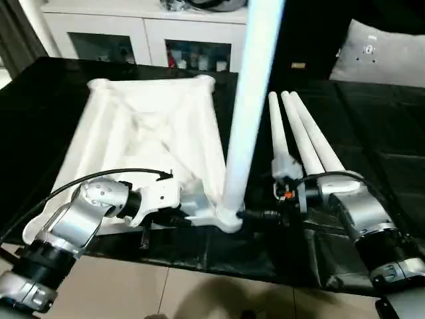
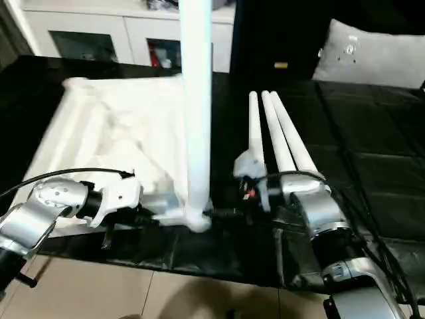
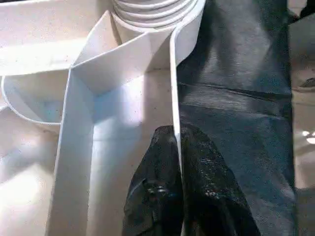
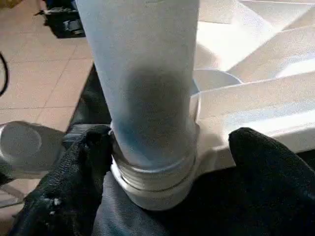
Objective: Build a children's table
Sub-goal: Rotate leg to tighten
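The children's table top [image 1: 146,133] lies upside down on a black-covered surface, ribbed underside up. One white leg [image 1: 249,100] stands upright in its near right corner socket [image 1: 229,219], threads showing at the base [image 4: 152,177]. My left gripper [image 3: 177,142] is shut on the thin rim wall [image 3: 173,88] of the top, just left of that corner. My right gripper [image 4: 172,137] is open with one finger on each side of the leg's base; one fingertip [image 4: 93,147] lies against it, the other [image 4: 261,152] stands apart. Three loose legs [image 1: 302,133] lie side by side to the right.
A white cabinet [image 1: 146,33] with glass doors stands behind the work surface, and a grey cushion [image 1: 378,50] sits at the back right. The black cover's near edge [image 1: 199,256] drops to a tiled floor [image 1: 166,292].
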You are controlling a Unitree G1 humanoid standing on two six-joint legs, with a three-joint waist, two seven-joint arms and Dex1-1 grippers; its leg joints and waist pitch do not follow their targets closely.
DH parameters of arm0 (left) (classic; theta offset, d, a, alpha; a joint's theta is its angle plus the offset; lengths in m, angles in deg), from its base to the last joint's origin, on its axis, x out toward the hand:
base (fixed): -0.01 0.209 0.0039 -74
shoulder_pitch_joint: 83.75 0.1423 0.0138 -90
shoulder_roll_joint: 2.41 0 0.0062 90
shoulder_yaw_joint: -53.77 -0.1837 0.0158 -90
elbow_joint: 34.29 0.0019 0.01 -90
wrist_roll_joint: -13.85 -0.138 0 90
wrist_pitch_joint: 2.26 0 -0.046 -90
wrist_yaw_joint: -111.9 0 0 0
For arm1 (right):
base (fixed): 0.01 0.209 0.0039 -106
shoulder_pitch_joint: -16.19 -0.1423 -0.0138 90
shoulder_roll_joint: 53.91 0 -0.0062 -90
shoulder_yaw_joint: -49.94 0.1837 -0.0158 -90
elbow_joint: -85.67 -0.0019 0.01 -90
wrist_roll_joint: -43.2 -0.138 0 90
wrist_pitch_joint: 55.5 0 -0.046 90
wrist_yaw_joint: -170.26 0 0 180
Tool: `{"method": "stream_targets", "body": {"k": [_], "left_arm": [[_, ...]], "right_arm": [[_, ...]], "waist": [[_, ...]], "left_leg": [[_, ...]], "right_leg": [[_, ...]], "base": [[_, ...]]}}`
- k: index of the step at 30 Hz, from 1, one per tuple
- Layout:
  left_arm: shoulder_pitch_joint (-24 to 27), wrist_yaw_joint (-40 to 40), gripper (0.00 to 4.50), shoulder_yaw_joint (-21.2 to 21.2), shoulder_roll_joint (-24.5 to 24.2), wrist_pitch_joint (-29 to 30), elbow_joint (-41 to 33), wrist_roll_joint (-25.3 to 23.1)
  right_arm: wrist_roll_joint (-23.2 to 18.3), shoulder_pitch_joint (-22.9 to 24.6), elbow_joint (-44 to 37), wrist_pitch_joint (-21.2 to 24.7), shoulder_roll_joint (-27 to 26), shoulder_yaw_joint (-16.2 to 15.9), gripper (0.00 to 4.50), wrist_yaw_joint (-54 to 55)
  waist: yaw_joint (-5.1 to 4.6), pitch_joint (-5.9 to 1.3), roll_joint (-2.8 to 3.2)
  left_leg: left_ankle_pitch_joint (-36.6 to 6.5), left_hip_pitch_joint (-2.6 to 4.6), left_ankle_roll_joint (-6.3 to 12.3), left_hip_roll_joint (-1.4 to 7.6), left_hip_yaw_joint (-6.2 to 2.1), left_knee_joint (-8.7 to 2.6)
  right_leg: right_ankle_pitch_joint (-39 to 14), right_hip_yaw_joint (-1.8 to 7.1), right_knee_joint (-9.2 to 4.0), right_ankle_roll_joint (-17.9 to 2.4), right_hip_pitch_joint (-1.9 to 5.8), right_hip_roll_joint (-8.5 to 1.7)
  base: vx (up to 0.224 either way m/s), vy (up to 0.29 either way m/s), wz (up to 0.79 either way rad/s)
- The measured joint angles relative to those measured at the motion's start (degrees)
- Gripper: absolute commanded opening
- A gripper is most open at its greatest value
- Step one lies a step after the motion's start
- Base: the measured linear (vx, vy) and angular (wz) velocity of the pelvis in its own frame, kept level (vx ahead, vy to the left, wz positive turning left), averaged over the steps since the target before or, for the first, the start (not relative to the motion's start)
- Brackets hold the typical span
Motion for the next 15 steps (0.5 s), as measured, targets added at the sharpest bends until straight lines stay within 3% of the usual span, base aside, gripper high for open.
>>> {"method": "stream_targets", "body": {"k": [15], "left_arm": [[-1.23, -1.96, 0.0, -0.62, 0.39, -2.45, 1.99, 0.05]], "right_arm": [[-0.01, 0.49, -0.85, 0.4, -1.09, -1.96, 2.7, -1.56]], "waist": [[0.31, -0.12, -0.19]], "left_leg": [[0.0, -0.09, 0.0, 0.01, 0.04, 0.0]], "right_leg": [[0.16, 0.08, 0.03, -0.26, 0.01, 0.0]], "base": [[0.0, 0.0, 0.0]]}}
